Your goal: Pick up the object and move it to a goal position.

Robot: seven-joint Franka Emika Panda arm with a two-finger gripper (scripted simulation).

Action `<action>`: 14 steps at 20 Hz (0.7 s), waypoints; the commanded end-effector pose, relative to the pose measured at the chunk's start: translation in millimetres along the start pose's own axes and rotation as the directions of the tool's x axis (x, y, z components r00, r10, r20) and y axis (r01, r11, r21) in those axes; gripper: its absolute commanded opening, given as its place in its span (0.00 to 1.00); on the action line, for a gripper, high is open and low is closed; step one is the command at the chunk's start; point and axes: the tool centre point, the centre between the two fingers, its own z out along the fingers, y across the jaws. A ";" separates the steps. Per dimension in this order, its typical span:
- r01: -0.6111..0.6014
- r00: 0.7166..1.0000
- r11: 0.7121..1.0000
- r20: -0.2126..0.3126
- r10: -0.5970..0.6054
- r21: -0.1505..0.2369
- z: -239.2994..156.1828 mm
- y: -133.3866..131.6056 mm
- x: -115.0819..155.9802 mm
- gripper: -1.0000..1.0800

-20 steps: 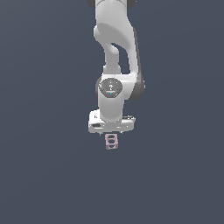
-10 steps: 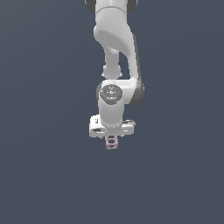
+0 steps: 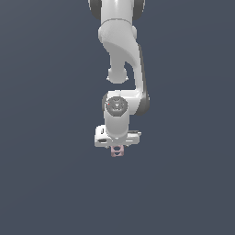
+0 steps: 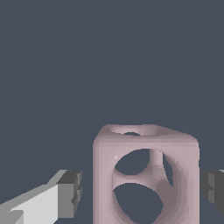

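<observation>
Pale pink blocky object with rounded edges and round through-holes sits between the two grey-tipped fingers of the white gripper, seen from close up in the wrist view. One finger stands a little off one side of the block, with a strip of dark background visible between its pad and the block's face. The other finger lies just beside the opposite face, at the picture's edge; whether it touches cannot be told. The gripper is not clamped on the block but loose around it.

In the exterior view the white jointed robot arm reaches down from the top of the picture, its wrist pointing downwards. The pink object shows as a tiny piece directly under the gripper, partly tucked between the fingers. Around them is only a uniform dark blue-grey background, with no visible edge or surface line.
</observation>
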 end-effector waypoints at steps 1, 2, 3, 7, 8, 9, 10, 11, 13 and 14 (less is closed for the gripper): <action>0.000 1.000 1.000 0.000 0.000 0.000 11.8 0.0 -0.2 0.96; 0.000 1.000 1.000 0.000 0.000 0.000 15.0 0.0 -0.1 0.96; 0.000 1.000 1.000 0.000 0.000 0.000 17.3 0.1 0.1 0.96; 0.001 1.000 1.000 -0.001 -0.001 0.000 19.2 -0.1 1.3 0.96; 0.001 1.000 1.000 -0.001 -0.001 0.000 19.2 -0.1 1.3 0.00; 0.001 1.000 1.000 -0.001 -0.001 0.000 19.2 -0.1 1.3 0.00; 0.001 1.000 1.000 -0.001 -0.001 0.000 19.2 -0.1 1.3 0.00; 0.001 1.000 1.000 -0.001 -0.001 0.000 19.2 -0.1 1.3 0.00; 0.001 1.000 1.000 -0.001 -0.001 0.000 19.2 -0.1 1.3 0.00; 0.001 1.000 1.000 -0.001 -0.001 0.000 19.2 -0.1 1.3 0.00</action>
